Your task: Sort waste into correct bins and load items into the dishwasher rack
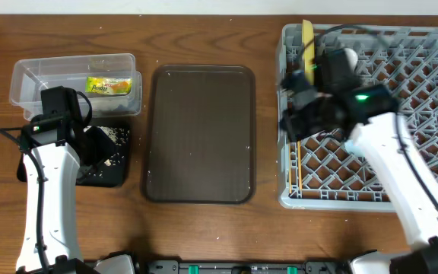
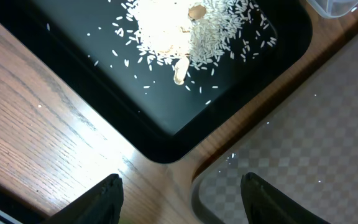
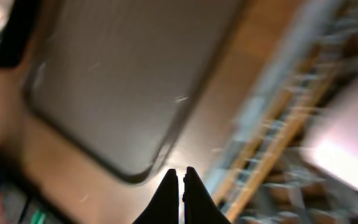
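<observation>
Left gripper [image 2: 182, 200] spread and empty, low over the shallow black rectangular tray [image 2: 73, 59] of loose whitish rice scraps [image 2: 173, 31], may scatter them; right gripper [image 3: 180, 186], pinched closed on nothing above the large grey lattice dishwasher rack [image 1: 341, 199], may clip the upright round yellow plate [image 1: 308, 42].

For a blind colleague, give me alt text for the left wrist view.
A pile of white rice scraps lies in a black tray on a wooden table. The left gripper, open and empty, hovers near the corner of the brown serving tray.

Grey lattice rack [image 1: 341, 199], brown checkered tray [image 2: 316, 155] — black tray [image 2: 216, 93] flecked with white rice [image 2: 173, 25].
</observation>
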`<state>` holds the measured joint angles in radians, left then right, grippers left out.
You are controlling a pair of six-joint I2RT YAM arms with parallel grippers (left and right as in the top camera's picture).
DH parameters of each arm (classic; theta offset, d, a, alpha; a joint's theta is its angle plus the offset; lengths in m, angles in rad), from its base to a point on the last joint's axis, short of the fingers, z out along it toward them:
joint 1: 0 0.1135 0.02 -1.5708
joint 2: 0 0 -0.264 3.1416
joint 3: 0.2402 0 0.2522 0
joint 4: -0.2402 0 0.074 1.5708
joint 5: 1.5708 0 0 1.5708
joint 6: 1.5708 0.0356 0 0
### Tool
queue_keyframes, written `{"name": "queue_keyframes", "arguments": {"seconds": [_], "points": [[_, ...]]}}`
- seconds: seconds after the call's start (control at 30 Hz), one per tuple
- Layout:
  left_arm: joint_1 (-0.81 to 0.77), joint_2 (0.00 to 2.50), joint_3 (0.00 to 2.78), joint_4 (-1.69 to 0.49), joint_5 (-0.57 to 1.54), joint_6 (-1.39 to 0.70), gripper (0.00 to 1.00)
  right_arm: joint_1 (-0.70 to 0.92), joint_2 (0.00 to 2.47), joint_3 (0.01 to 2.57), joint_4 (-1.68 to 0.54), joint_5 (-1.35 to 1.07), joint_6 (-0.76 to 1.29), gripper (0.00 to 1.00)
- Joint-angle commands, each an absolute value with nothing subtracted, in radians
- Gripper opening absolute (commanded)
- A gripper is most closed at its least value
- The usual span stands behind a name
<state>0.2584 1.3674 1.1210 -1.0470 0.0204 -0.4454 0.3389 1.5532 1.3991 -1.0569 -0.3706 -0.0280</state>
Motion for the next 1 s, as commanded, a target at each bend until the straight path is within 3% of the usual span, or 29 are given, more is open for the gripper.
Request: {"name": "queue_keyframes", "arguments": {"seconds": [0.0,0.43,0.83,0.97], "points": [[0.262,1.369,1.117,-1.051,0.019,-0.451,0.64,0.406,1.610,1.361,-1.068,-0.448,-0.053,0.01],[0.262,1.369,1.117,-1.050,0.019,-0.451,0.64,0.445,1.701,1.259,-1.079,-0.017,0.236,0.01],[0.262,1.369,1.117,-1.050,0.019,-0.451,0.63,0.445,1.701,1.259,-1.077,0.067,0.287,0.01],[0.262,1.369,1.117,-1.050,0.019,-0.451,0.63,0.447,1.701,1.259,-0.997,0.064,0.224,0.06]]}}
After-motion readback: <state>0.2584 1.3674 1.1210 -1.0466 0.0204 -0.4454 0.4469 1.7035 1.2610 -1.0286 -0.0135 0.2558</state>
